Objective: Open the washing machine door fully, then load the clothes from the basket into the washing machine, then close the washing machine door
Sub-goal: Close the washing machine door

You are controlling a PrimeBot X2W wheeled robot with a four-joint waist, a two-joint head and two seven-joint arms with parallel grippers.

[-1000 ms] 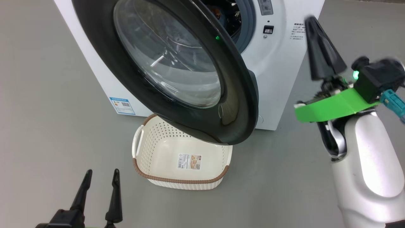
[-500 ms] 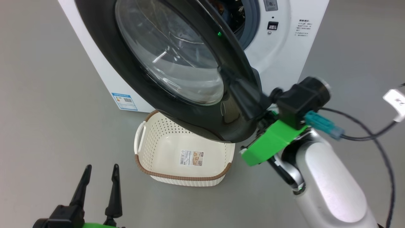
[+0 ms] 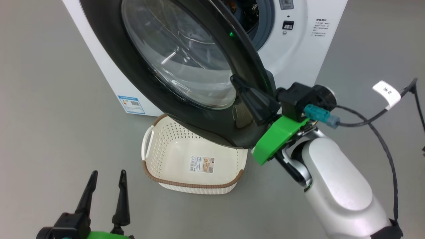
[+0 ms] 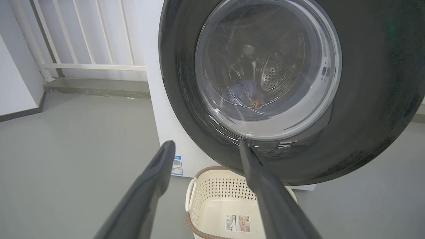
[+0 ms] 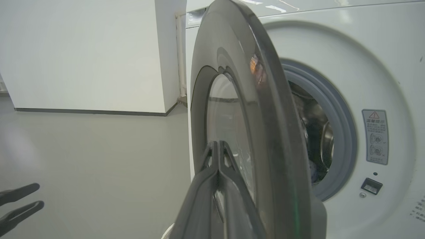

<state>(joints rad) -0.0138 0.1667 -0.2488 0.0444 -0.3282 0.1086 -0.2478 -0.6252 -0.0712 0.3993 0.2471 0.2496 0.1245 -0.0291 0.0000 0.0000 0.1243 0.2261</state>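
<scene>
- Pressing its two long dark fingers flat together with nothing between them, the right gripper (image 3: 236, 81) lies against the outer face of the washing machine door (image 3: 179, 66), on the glossy black rim low down near the free edge.
- Down at the robot's lower left, the left gripper (image 3: 108, 176) hovers over the grey floor (image 3: 49, 132), fingers spread wide and empty, well apart from everything.
- The door stands roughly half open. It is hinged on the robot's left, its bulging glass faces out toward the robot, and its free edge points to the right. It is round, so it has no long axis. From the right wrist it appears almost edge-on and upright.
- Behind it, the washing machine (image 3: 298, 49) shows its grey gasket (image 5: 345, 132) and the dark drum mouth.
- The clothes (image 4: 243, 94) show as blue cloth through the glass, low in the drum.
- The basket (image 3: 196, 184) sits on the floor just before the machine. Its long side runs left to right and its far end lies under the door. Inside is a sticker and no laundry.
- Loading looks finished, and closing the door appears to be the step in hand.
- The next move probably calls for a steady push along the door's arc toward the machine, firm enough to latch, without the fingers skidding on the slick rim.
</scene>
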